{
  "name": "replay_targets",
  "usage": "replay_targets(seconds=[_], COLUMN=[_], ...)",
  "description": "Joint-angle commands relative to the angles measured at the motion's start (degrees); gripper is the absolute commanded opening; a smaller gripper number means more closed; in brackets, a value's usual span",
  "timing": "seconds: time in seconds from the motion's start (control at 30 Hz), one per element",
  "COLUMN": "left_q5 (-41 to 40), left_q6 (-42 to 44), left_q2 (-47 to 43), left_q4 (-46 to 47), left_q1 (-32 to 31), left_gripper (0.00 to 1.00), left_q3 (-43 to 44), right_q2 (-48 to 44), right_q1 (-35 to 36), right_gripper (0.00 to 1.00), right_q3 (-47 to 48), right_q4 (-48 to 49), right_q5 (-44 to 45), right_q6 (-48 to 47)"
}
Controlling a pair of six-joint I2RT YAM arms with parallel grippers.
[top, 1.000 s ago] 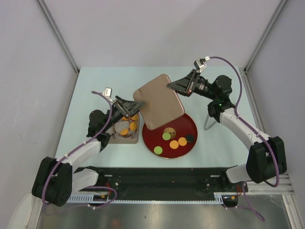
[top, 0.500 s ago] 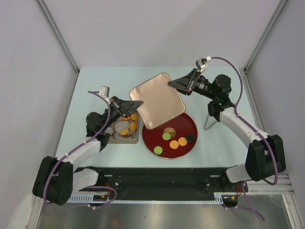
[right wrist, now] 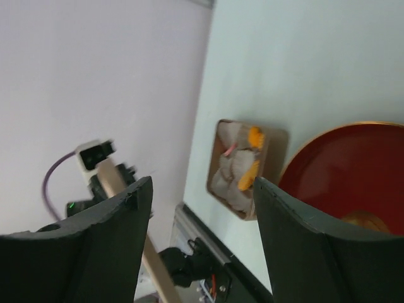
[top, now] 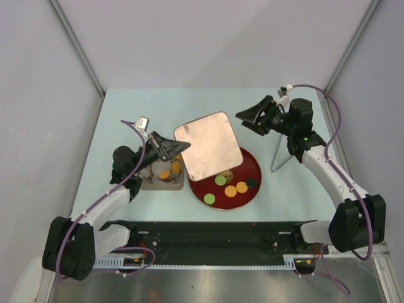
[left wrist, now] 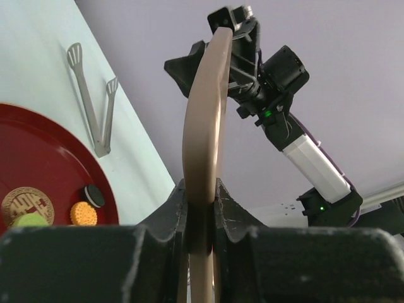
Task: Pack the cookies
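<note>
The top camera looks steeply down from above the near edge, taking in the whole desk (top: 126,107) to its far corners. The left wrist camera sits close behind the left gripper (left wrist: 201,196), facing up toward the right edge. The right wrist camera, behind the right gripper (right wrist: 201,189), looks toward the near left corner (rolled sideways). All three share the red plate (top: 249,165) and tan lid (top: 208,142).

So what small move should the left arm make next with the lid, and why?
Probably swing the lid leftward over the box: the left gripper alone clamps its edge, the right gripper is open and clear, and the box lies uncovered beside it.
</note>
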Motion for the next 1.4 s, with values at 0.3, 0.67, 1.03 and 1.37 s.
replay_targets(seconds=[0.3,0.67,1.03,1.37], left_q5=[-2.64,-0.98,0.86,1.74], left_q6=[12.17,7.69,4.44,4.52], left_q2=[-11.62,-12.76,-11.27,-9.51], left_q4=[-24.07,-22.58,-19.15,-18.54], left_q1=[7.22,7.93,7.66,6.96], left_gripper=[0.00,0.00,0.00,0.00], left_q3=[4.72,3.14,2.96,3.05], right_q2=[0.50,14.04,25.12,32.85], right_q1=[4.82,6.85,7.11,3.70], right_gripper=[0.61,0.38,0.35,0.00], right_q3=[2.55,2.37,2.37,4.74], right_q4=[-33.47,-33.40,-29.89,-26.90], right_q5=[38.98,46.84,45.88,44.73], right_q6=[-23.79,-29.07,-28.99,-28.11])
